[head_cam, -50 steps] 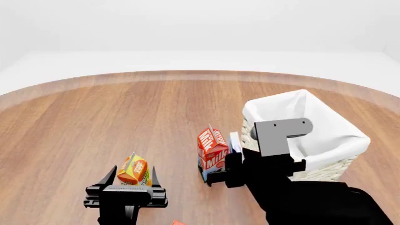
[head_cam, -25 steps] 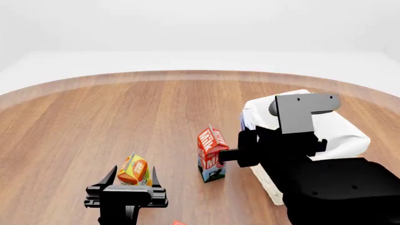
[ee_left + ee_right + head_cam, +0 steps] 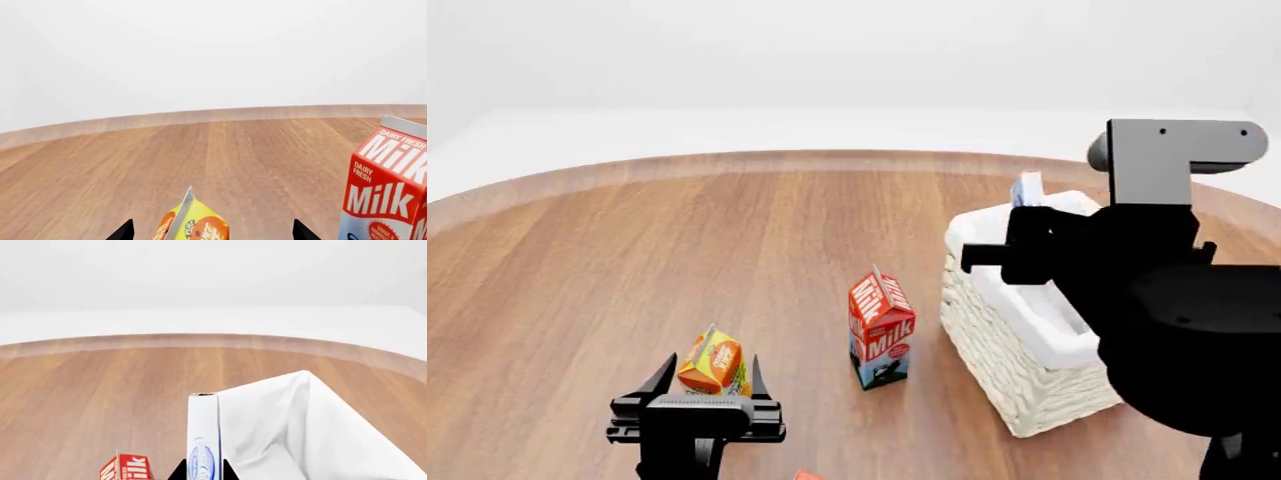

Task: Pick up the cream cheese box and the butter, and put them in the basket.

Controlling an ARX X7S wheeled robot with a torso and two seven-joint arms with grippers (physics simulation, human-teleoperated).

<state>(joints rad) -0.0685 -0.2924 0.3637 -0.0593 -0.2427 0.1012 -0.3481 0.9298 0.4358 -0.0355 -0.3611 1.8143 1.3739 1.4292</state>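
My right gripper is shut on the cream cheese box, a thin white box with a blue oval mark. It holds the box upright above the near-left rim of the white wicker basket. In the right wrist view the cream cheese box stands edge-on between the dark fingers of the right gripper, with the basket's cloth liner just beyond. My left gripper is open. A tiny red corner shows at the head view's lower edge; I cannot tell whether it is the butter.
An orange-green juice carton lies between the open fingers of the left gripper. A red-and-white milk carton stands left of the basket. The milk carton also shows in the left wrist view. All rest on a round wooden table.
My right arm has risen from beside the milk carton and swung right and back, carrying the cream cheese box up over the basket. The left arm has stayed still.
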